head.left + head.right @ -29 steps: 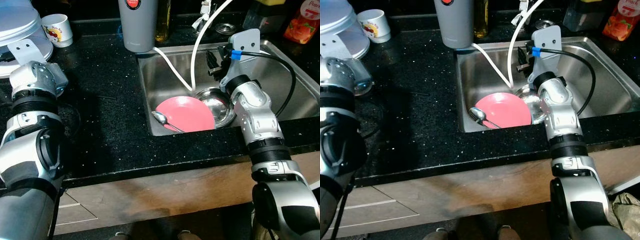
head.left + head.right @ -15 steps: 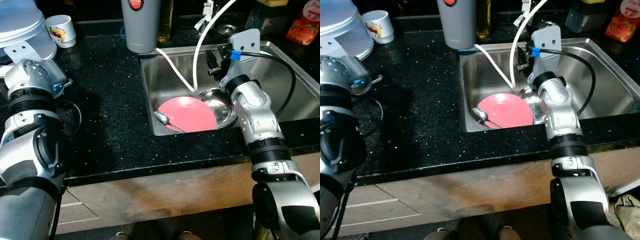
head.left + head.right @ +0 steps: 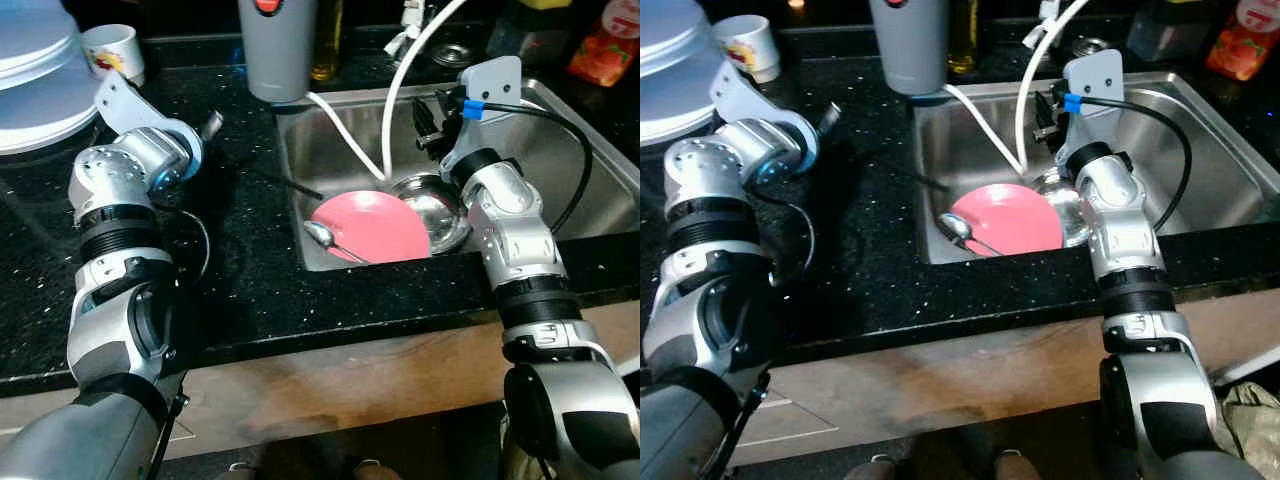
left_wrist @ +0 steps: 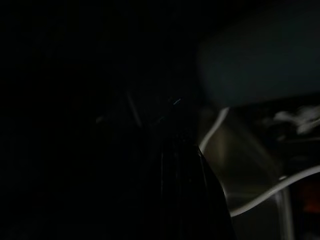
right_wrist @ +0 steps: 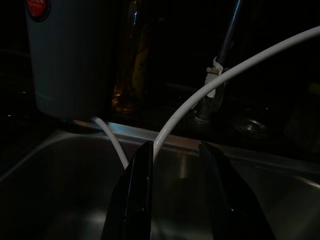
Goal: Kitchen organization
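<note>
Your right gripper (image 5: pixel 175 200), fingers parted and empty, hangs over the sink (image 3: pixel 560 170); the plate (image 3: pixel 372 226) lies near and left of it. Left gripper (image 3: pixel 300 187) reaches there; its fingers' state is unclear.

Orange juice bottle (image 3: pixel 603 42) on counter; shoes (image 3: pixel 940 467) below.

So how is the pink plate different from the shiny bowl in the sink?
The plate is pink and matte; the bowl is bare, mirror-bright steel. The plate is flat and shallow; the bowl is deeper with a raised rim. The plate has a spoon resting on its edge; the bowl holds nothing visible. Both are round and sit side by side in the sink.
</note>
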Available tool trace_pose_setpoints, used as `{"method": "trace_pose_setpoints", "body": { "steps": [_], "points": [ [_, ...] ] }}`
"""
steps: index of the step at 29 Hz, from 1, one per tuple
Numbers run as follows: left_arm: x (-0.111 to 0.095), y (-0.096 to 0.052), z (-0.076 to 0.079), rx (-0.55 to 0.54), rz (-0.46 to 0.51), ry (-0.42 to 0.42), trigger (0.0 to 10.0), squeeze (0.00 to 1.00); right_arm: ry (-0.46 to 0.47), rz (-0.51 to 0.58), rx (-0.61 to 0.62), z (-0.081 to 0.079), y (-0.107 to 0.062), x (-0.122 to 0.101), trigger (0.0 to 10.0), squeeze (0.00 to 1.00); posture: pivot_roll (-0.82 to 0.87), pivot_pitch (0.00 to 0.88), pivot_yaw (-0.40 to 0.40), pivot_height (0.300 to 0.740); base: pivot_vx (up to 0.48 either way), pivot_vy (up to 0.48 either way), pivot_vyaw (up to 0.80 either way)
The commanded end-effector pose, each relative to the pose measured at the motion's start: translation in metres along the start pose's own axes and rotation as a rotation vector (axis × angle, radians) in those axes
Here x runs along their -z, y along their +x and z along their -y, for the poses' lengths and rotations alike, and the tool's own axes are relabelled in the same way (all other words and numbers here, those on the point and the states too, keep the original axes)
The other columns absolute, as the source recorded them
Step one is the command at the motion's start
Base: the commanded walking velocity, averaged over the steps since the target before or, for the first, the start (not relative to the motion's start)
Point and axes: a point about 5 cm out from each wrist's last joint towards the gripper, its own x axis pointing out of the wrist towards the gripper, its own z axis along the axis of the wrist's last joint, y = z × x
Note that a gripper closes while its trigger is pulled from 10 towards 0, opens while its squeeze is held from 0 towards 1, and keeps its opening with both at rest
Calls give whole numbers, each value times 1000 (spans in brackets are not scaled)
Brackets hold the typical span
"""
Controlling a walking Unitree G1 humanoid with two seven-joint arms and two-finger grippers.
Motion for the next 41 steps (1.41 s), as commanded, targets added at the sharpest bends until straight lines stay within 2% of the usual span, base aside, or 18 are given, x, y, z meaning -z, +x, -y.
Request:
{"method": "trace_pose_setpoints", "body": {
  "steps": [1, 7, 10, 11, 12, 14, 17, 19, 20, 21, 23, 24, 25, 26, 31, 32, 35, 41],
  "points": [
    [-3, -3, -5, 43, 30, -58, 0, 0, -4, 16, -2, 0, 1, -4, 10000, 0, 37, 167, -1, 740, 0, 0, 0],
    [-7, -10, -4, 187, 95, -269, 0, 0, 10, 31, -3, -3, 2, -8, 10000, 0, 36, 172, -1, 740, 0, 0, 0],
    [-8, -16, 1, 281, 123, -407, 0, 0, 73, 48, 10, -5, 2, -11, 10000, 0, 35, 174, 0, 740, 0, 0, 0],
    [-7, -20, 5, 351, 127, -406, 0, 0, 162, 60, 23, -8, 2, -13, 10000, 0, 34, 175, 0, 740, 0, 0, 0],
    [-7, -20, 5, 351, 127, -406, 0, 0, 162, 60, 23, -8, 2, -13, 10000, 0, 34, 175, 0, 740, 0, 0, 0],
    [-4, -24, 10, 415, 113, -355, 0, 0, 247, 68, 25, -12, 2, -14, 10000, 0, 34, 176, 2, 740, 0, 0, 0],
    [0, -31, 16, 518, 58, -297, 0, 0, 304, 71, 10, -20, 1, -15, 10000, 0, 36, 175, 3, 740, 0, 0, 0],
    [1, -32, 17, 529, 45, -290, 0, 0, 309, 71, 7, -21, 1, -15, 10000, 0, 36, 175, 3, 740, 0, 0, 0],
    [0, -30, 13, 469, 44, -138, 0, 0, 307, 70, -1, -23, 1, -15, 10000, 0, 37, 175, 4, 740, 0, 0, 0],
    [0, -30, 13, 469, 44, -138, 0, 0, 307, 70, -1, -23, 1, -15, 10000, 0, 37, 175, 4, 740, 0, 0, 0],
    [-7, -25, -1, 279, 149, 277, 1647, 0, 309, 67, -13, -26, 0, -15, 10000, 0, 40, 174, 4, 740, 0, 0, 0],
    [-12, -23, -6, 196, 215, 467, 4588, 0, 305, 65, -17, -27, -1, -15, 10000, 0, 39, 174, 4, 740, 0, 0, 0],
    [-19, -23, -9, 146, 291, 618, 10000, 0, 298, 62, -23, -28, -1, -14, 10000, 0, 38, 173, 4, 740, 0, 0, 0],
    [-24, -24, -10, 125, 343, 700, 10000, 0, 292, 58, -28, -28, -1, -14, 10000, 0, 37, 175, 4, 740, 0, 0, 0],
    [-44, -31, -4, 151, 464, 745, 10000, 0, 267, 57, -65, -33, -1, -16, 10000, 0, 36, 174, 4, 740, 0, 0, 0],
    [-48, -33, -2, 163, 482, 813, 10000, 0, 267, 63, -83, -35, -1, -18, 10000, 0, 36, 175, 4, 740, 0, 0, 0],
    [-42, -27, -9, 183, 408, 920, 10000, 0, 278, 85, -156, -45, 1, -24, 10000, 0, 38, 175, 2, 740, 0, 0, 0],
    [-35, -21, -27, 120, 376, 969, 10000, 0, 313, 104, -314, -66, 1, -33, 10000, 0, 33, 175, 4, 740, 0, 0, 0]
  ]
}}
